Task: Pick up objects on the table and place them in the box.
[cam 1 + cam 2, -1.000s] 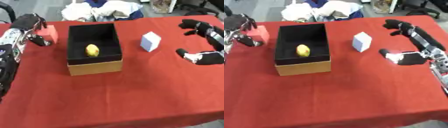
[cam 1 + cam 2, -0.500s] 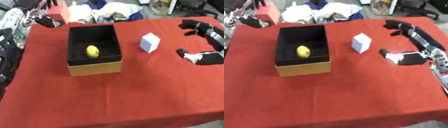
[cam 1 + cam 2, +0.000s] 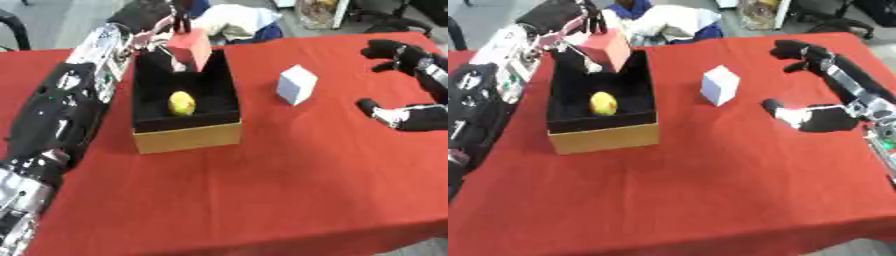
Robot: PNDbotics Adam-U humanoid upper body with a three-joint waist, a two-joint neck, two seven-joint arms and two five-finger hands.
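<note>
Both views come from the 2 eyes of 1 stereo camera in the robot's head, looking steeply down and forward over the red tabletop [image 3: 289, 165] from its near edge. They share almost the whole scene: the open box [image 3: 185, 137], the white cube [image 3: 719, 85] and cluttered floor beyond the far edge. The right eye view sits slightly rightward, so everything falls further left in it.

A tabletop covered in red cloth [image 3: 262, 190] is carrying an open cardboard box with a black lining [image 3: 185, 137], which is sitting just beside the robot's left arm. A small white cube [image 3: 720, 85] is resting on the cloth between the box and the right hand [image 3: 802, 116], which is held above the tabletop.
</note>
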